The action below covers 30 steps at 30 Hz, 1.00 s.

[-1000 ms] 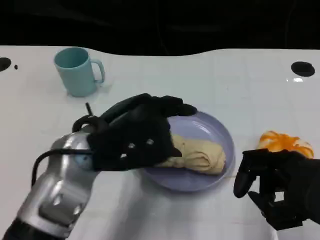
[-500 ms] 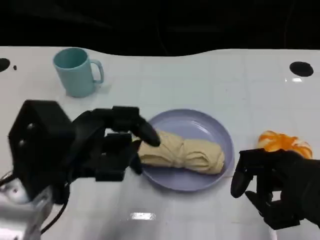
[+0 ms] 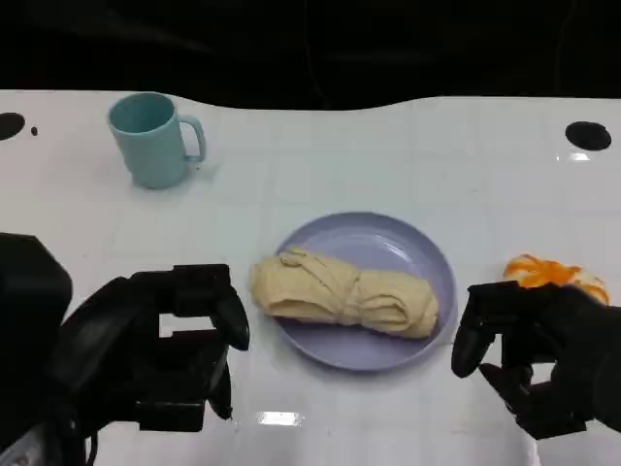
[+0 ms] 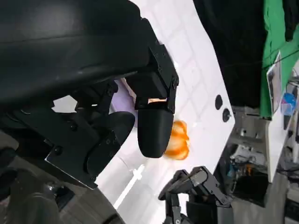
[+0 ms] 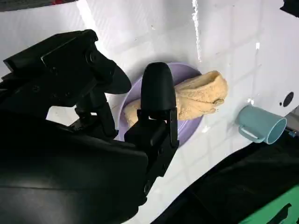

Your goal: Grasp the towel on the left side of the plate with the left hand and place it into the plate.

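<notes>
A rolled cream towel lies across the lavender plate, its left end hanging over the plate's left rim. The right wrist view has the same towel on the plate. My left hand is raised at the left, clear of the plate, holding nothing, with its fingers closed. A sliver of the plate shows past its fingers in the left wrist view. My right hand hovers right of the plate with fingers curled and nothing in them.
A teal mug stands at the back left. An orange peeled fruit lies right of the plate, just behind my right hand. The table's far edge meets a black background. Bare white table lies between the mug and the plate.
My left hand has let go of the towel and drawn back left and toward me, off the plate. The towel stays on the plate. The right hand has barely moved.
</notes>
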{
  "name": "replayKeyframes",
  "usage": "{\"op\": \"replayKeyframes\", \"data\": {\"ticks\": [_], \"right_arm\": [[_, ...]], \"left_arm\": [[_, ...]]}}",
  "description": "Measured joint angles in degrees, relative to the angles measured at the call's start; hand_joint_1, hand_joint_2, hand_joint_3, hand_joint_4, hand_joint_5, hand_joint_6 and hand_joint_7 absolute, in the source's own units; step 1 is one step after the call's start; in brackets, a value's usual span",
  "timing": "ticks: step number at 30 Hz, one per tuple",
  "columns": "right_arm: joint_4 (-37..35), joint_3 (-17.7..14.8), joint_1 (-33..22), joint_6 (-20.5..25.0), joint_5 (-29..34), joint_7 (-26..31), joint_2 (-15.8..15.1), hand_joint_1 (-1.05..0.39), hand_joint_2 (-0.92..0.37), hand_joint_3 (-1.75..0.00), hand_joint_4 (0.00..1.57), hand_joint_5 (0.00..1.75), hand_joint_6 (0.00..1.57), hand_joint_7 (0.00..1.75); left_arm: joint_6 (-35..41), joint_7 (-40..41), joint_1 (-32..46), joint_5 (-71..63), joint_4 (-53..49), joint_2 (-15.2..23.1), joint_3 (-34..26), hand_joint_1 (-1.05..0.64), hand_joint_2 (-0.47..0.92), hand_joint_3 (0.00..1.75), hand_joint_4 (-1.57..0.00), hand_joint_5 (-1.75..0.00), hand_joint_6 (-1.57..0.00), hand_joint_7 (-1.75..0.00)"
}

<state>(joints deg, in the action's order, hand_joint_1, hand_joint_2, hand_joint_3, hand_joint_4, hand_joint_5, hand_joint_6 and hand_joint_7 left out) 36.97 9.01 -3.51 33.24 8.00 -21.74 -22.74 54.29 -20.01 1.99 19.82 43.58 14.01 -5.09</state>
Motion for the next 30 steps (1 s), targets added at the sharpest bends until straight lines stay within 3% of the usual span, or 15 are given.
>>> {"op": "replayKeyframes", "data": {"ticks": [8,21,30], "right_arm": [[-0.83,-2.83,-1.73,-2.70,-1.18,-0.66,-0.48,0.02,-0.55,-1.10,0.75,1.75,0.71,1.44],[-1.73,-2.79,-1.73,-3.51,-1.12,-0.84,-0.48,0.02,-0.54,-1.12,0.75,1.75,0.71,1.44],[-1.84,-2.79,-1.57,-3.49,-1.08,-0.84,-0.49,0.02,-0.54,-1.13,0.74,1.75,0.71,1.44]], "left_arm": [[-0.99,3.52,0.46,-4.07,-3.52,2.06,4.57,0.00,0.42,1.44,-0.84,-1.75,-0.76,-1.65],[-8.72,2.06,0.10,-5.33,-9.41,5.45,6.71,-0.02,0.41,1.43,-0.86,-1.75,-0.77,-1.64],[-11.35,1.89,0.13,-6.39,-10.55,5.55,7.58,-0.01,0.43,1.42,-0.85,-1.75,-0.77,-1.62]]}}
